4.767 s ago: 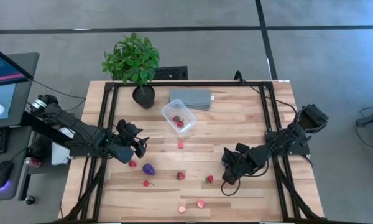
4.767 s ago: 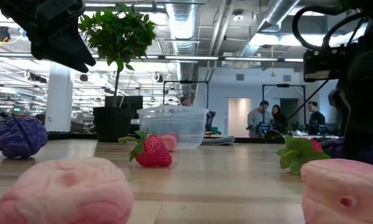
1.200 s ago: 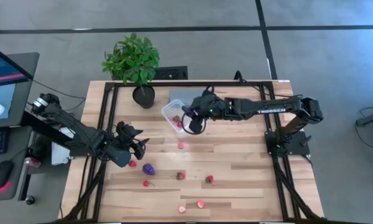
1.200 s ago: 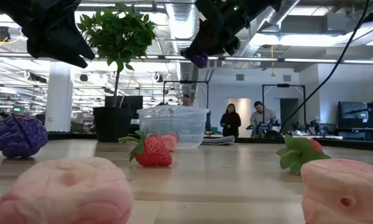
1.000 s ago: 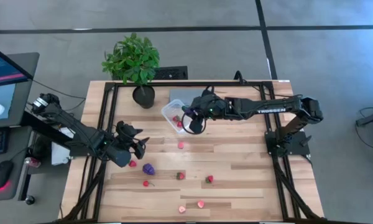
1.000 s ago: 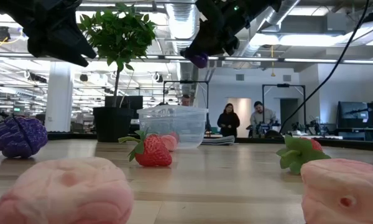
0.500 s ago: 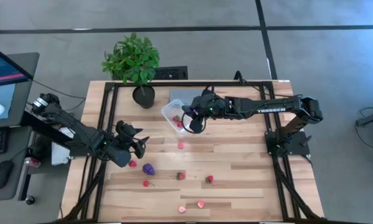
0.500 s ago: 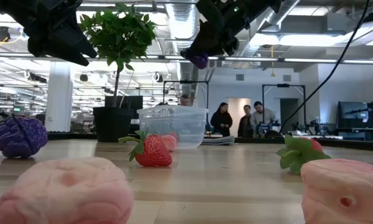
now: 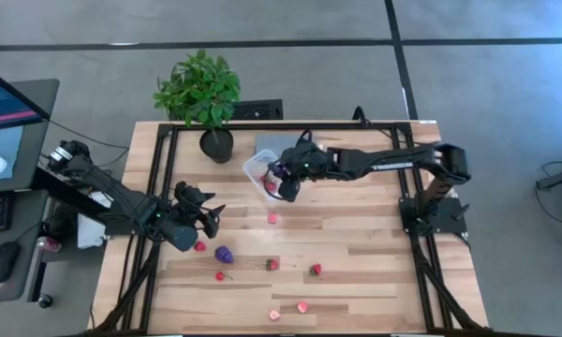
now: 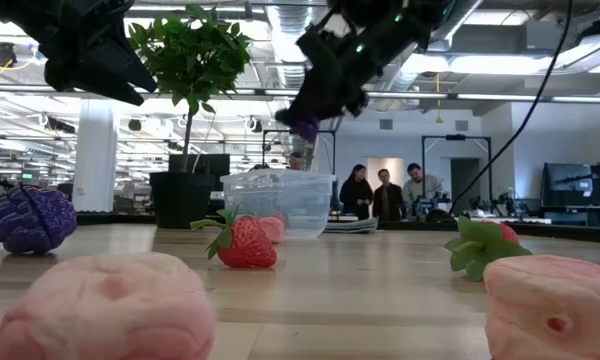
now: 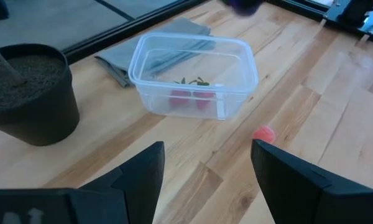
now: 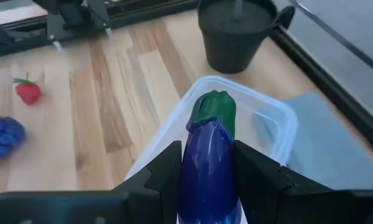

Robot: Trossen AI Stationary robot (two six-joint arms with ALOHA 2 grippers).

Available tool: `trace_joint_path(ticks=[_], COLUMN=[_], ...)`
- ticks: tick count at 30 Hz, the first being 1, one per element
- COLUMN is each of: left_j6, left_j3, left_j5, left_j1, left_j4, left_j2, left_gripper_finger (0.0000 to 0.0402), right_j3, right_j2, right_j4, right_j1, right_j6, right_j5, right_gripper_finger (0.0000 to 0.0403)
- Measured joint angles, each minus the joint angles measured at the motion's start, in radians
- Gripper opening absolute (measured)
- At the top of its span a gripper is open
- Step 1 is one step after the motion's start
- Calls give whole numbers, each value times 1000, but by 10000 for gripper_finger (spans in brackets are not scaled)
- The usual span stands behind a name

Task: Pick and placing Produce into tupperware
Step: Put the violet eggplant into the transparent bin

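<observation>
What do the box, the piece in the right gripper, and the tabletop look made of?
Tupperware: clear, glossy plastic; the strawberries inside show through the wall.
Eggplant, clamped in the right gripper: smooth, shiny purple, probably moulded plastic or rubber.
Table: pale wood planks, visible grain and seams, matte finish.

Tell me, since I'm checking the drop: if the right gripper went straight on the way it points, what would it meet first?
Probably the tupperware: the right gripper, shut on the eggplant, points down at its open top, apparently above the rim.
</observation>
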Motion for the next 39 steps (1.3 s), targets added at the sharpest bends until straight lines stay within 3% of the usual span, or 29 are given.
trace_joint_path(ticks=[21,39], left_j6=[0,7], left_j3=[0,0], left_j5=[-15,-27], left_j1=[0,0], left_j4=[2,1], left_j2=[0,0], left_gripper_finger=[231,231], right_j3=[139,138], right_j2=[257,260], right_j4=[70,21], right_j1=[-66,-100], right_j6=[50,63], right_j5=[-123,-120], right_gripper_finger=[157,156])
